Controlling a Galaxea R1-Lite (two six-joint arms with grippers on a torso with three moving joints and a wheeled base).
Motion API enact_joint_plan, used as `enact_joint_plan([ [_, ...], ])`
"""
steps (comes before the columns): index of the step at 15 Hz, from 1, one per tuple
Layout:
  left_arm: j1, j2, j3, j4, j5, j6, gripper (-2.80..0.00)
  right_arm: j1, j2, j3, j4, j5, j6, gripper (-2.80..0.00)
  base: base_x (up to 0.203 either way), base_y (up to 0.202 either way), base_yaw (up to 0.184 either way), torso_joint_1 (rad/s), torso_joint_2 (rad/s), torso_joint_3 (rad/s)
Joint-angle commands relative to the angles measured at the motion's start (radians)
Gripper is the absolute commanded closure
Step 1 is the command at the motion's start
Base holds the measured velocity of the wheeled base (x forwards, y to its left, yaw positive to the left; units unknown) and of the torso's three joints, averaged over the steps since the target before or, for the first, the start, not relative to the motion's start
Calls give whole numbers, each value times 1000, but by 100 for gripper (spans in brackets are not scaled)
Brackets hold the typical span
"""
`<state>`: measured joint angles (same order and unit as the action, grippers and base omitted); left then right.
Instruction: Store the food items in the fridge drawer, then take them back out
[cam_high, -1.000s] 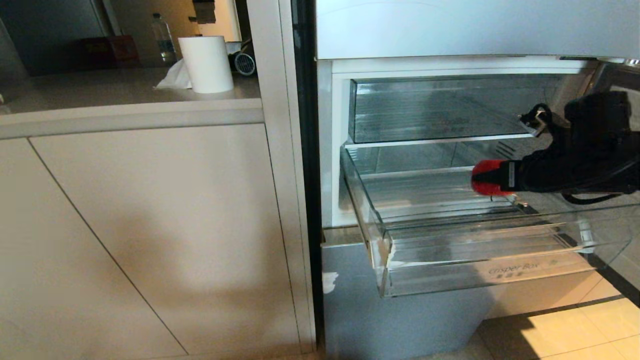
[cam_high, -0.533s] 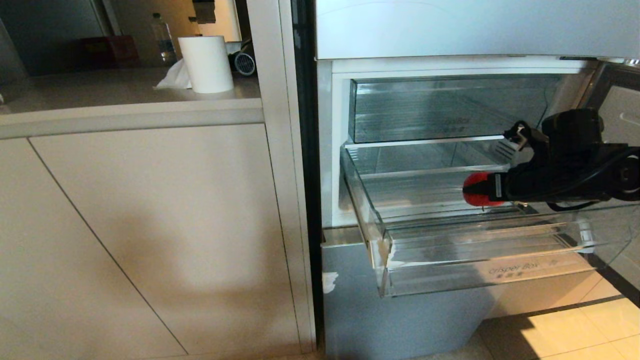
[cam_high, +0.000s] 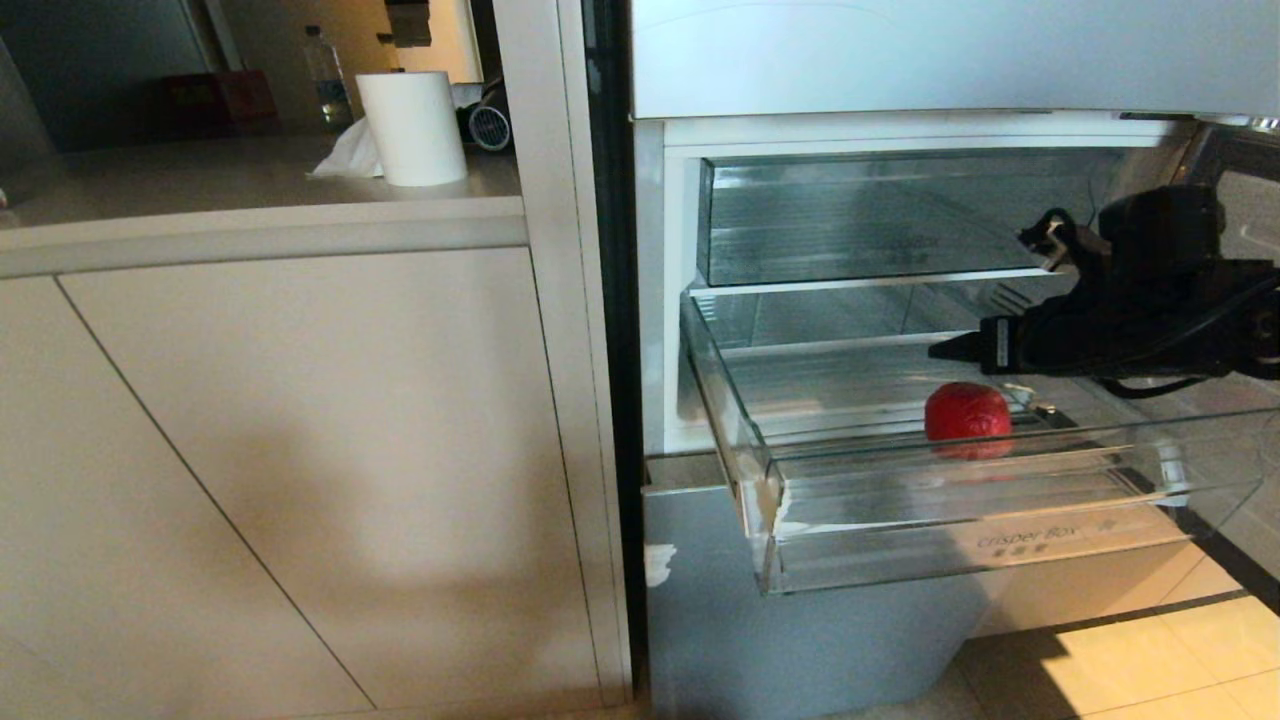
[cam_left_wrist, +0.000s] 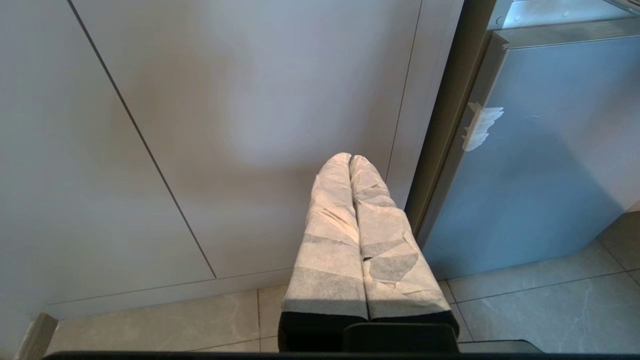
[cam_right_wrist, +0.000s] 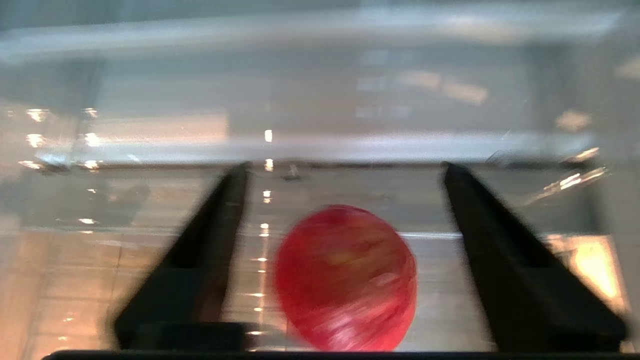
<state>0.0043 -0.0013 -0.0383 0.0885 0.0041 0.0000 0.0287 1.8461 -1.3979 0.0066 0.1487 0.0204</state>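
The fridge drawer (cam_high: 960, 520), a shallow clear box with a white-edged front, is pulled out of the fridge, its front wall nearest the camera. The red fruit (cam_high: 966, 412) lies on the drawer's floor toward the right side, a little behind the front wall and apart from both side walls; only this one piece can be seen. Just above it and clear of it, the right gripper (cam_high: 948, 350) reaches in level from the drawer's right, its black fingers (cam_right_wrist: 210, 240) spread wide with nothing between them; in the right wrist view the blurred red fruit (cam_right_wrist: 346, 277) sits below and between the two fingers without touching either. Behind and above the pulled-out drawer a taller clear drawer (cam_high: 880, 215) sits pushed in under the silver fridge door panel (cam_high: 950, 55). The left gripper (cam_left_wrist: 351, 160) hangs low beside the pale cabinet front (cam_left_wrist: 225, 125), its tape-wrapped fingers pressed together and empty, near the floor tiles (cam_left_wrist: 525, 300).
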Motion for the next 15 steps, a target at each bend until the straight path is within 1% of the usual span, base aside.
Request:
enact_joint_plan([
  [1,1,0,0,0,0,0,0,0,-153,8,2,-7,2,0,0,0,0,0,0,0],
  [4,0,0,0,0,0,0,0,-1,-366,96,5,-26,15,0,0,0,0,0,0,0],
  [7,0,0,0,0,0,2,0,0,-667,296,4,-39,15,0,0,0,0,0,0,0],
  [10,0,0,0,0,0,0,0,-1,-1007,584,4,-75,14,0,0,0,0,0,0,0],
  [12,0,0,0,0,0,0,0,-1,-1225,801,4,-99,11,0,0,0,0,0,0,0],
  [15,0,0,0,0,-1,0,0,-2,-1467,1113,5,-124,5,0,0,0,0,0,0,0],
])
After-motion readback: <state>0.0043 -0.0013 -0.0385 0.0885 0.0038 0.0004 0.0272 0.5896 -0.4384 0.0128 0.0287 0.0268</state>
